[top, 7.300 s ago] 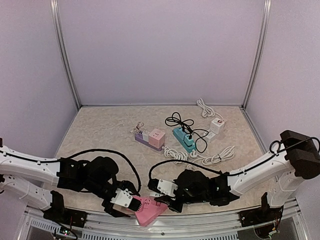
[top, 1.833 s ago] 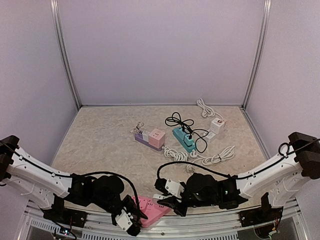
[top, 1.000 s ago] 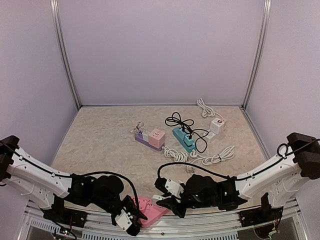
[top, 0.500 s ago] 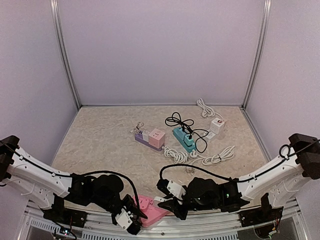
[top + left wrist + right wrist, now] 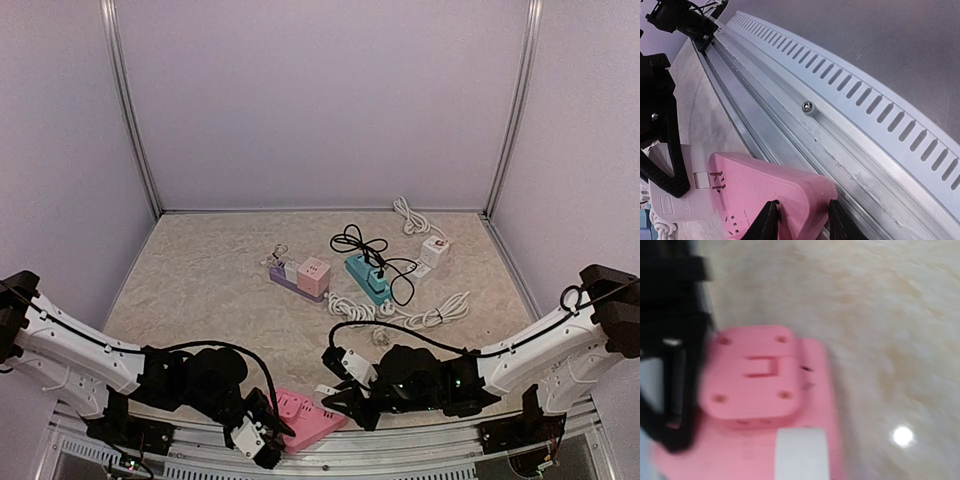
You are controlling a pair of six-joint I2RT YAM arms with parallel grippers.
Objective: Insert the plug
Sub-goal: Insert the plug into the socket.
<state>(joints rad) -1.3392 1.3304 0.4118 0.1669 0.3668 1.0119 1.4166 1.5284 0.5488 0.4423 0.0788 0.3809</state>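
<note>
The left gripper (image 5: pixel 804 214) pinches the end of the pink power strip (image 5: pixel 308 417), which lies beside the front rail (image 5: pixel 840 125). The right gripper (image 5: pixel 338 400) clamps a white plug (image 5: pixel 677 205). Only the left wrist view shows its prongs (image 5: pixel 715 180) at the strip's edge; the blurred right wrist view perhaps shows the plug's back. A teal power strip (image 5: pixel 367 278) and white cords (image 5: pixel 440 312) lie well beyond.

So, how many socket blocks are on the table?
4: a pink one at the near edge, a purple-and-pink one mid-table, a teal one right of it, a white one farther right. More may be hidden.
</note>
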